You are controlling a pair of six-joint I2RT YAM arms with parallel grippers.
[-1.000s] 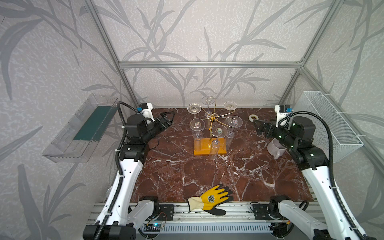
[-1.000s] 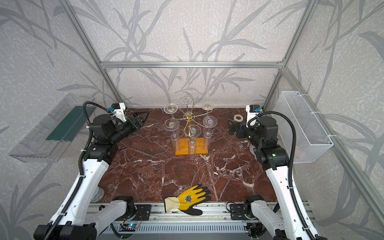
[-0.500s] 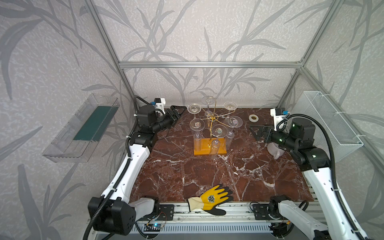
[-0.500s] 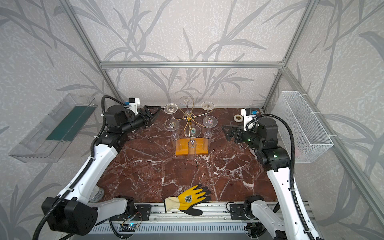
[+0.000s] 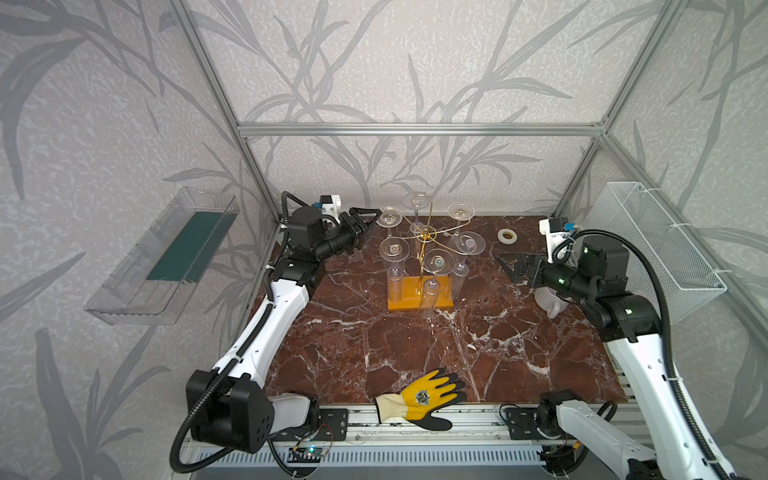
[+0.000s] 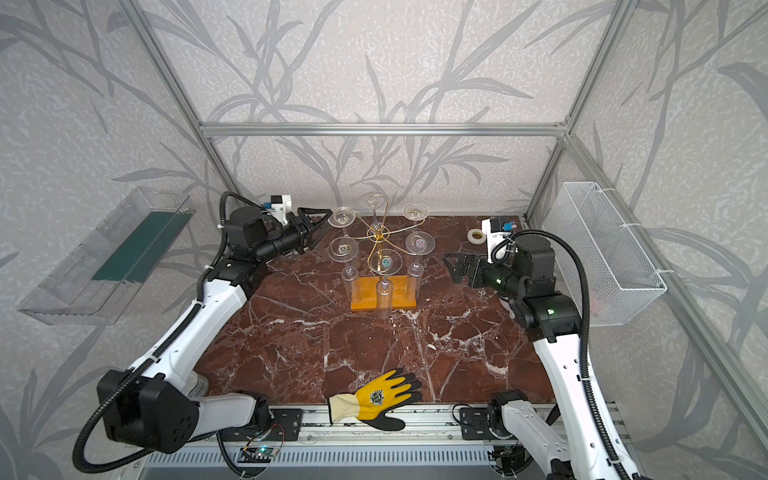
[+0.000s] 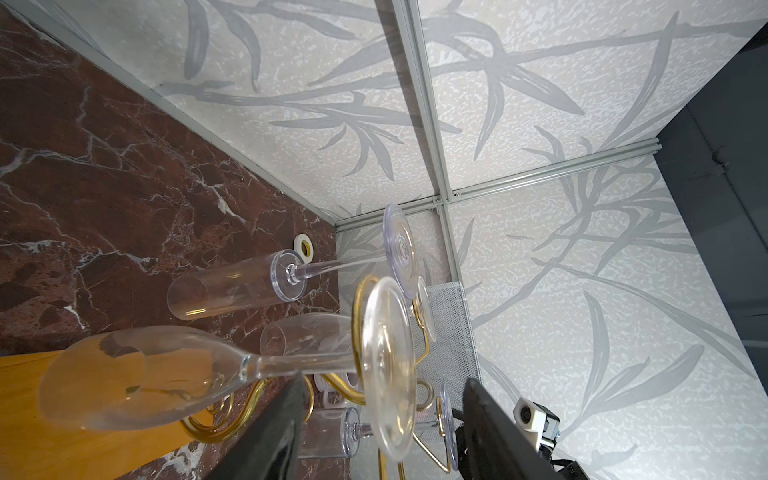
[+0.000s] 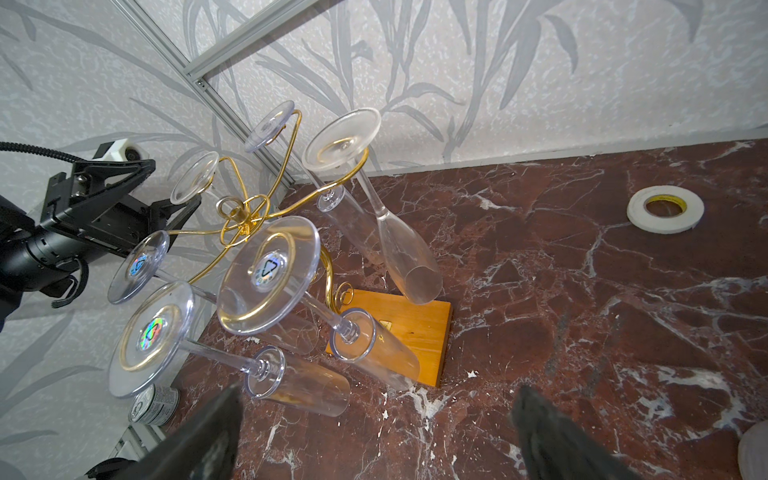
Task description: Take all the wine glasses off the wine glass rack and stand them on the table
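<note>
The wine glass rack (image 5: 409,300) is stood near the middle of the table (image 5: 415,357), with six glasses hung upside down from its curled arms. The wine glass (image 7: 232,368) being approached is the one hung on the arm toward the back left corner. The left gripper (image 5: 370,224) is held just beside its foot (image 7: 388,361), jaws apart and nothing clamped. In the left wrist view the foot is seen between the two fingers (image 7: 282,424), apparently untouched. The right gripper (image 5: 508,269) is held toward the right edge, well apart from the rack, jaws spread wide and empty.

The step in hand is judged to be the grasp. It would be best done with the jaws brought onto the stem below the foot and closed gently, since the thin clear stem may slip. The glass should then be drawn outward through the open end of the curl, not lifted straight up, so that the light rack is not tipped and the other glasses are not knocked.
</note>
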